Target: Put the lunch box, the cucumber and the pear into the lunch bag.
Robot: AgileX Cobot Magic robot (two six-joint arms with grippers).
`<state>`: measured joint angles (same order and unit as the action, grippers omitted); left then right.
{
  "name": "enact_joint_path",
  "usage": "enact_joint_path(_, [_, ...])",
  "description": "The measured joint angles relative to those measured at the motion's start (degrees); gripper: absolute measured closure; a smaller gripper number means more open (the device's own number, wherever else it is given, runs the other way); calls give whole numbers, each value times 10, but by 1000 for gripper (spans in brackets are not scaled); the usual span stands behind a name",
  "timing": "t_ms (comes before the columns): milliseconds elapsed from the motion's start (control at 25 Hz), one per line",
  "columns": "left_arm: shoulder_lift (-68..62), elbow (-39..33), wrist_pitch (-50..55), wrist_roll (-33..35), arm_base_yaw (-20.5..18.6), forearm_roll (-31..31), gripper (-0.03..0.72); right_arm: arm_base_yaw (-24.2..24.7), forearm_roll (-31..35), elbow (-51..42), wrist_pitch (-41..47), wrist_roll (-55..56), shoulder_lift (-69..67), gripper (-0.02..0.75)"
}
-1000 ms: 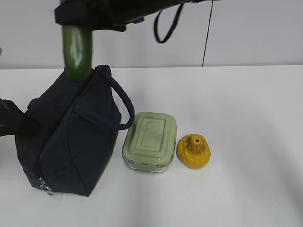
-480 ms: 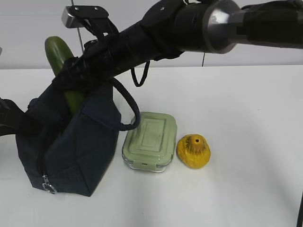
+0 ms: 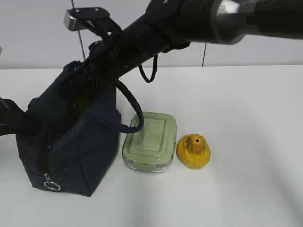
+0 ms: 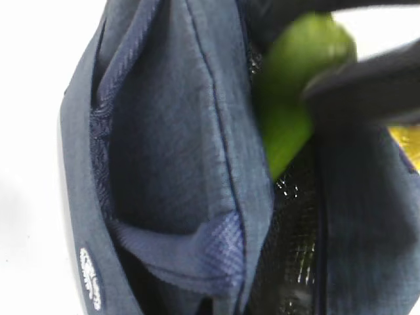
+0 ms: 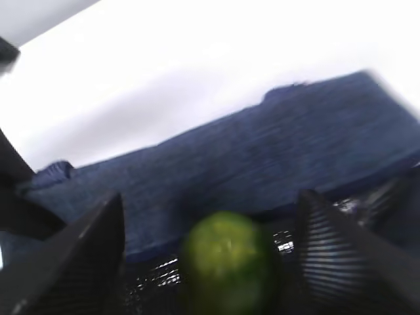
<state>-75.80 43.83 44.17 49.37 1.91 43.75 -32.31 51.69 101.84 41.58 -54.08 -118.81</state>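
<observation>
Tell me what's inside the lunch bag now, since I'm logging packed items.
The cucumber stands in the lunch bag's open mouth, its lower end hidden. The bag's bottom is hidden.

The right arm (image 3: pixel 189 21) is black with a silver joint band, a looping black cable (image 3: pixel 150 71), and ribbed black fingers (image 5: pixel 348 246).

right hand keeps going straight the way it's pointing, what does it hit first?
Most likely the cucumber, which sits between the open fingers of the right hand, then the lunch bag interior beneath it. Depth is unclear through the blur.
</observation>
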Motion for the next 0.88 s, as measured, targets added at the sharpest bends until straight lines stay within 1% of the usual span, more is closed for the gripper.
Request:
enact_joint_path(80, [0, 0, 0, 0, 0, 0, 704, 19, -8, 0, 3, 19, 26, 120])
enact_joint_path(160, [0, 0, 1, 0, 0, 0, 704, 47, -48, 0, 16, 74, 55, 134])
enact_joint_path(200, [0, 0, 1, 0, 0, 0, 704, 60, -88, 1, 32, 118, 65, 144])
enact_joint_path(280, [0, 0, 2, 0, 0, 0, 704, 88, -192, 3, 78, 212, 82, 162])
enact_joint_path(360, [0, 0, 2, 0, 0, 0, 704, 108, -289, 5, 150, 301, 84, 169])
enact_joint_path(400, [0, 0, 2, 0, 0, 0, 704, 114, -331, 5, 191, 327, 82, 173])
enact_joint_path(480, [0, 0, 2, 0, 0, 0, 704, 118, -383, 5, 254, 368, 72, 177])
enact_joint_path(560, [0, 0, 2, 0, 0, 0, 704, 118, -412, 4, 279, 394, 59, 190])
enact_joint_path(640, [0, 0, 2, 0, 0, 0, 704, 118, -421, 4, 284, 410, 44, 204])
enact_joint_path(880, [0, 0, 3, 0, 0, 0, 704, 116, -418, -49, 284, 428, 26, 218])
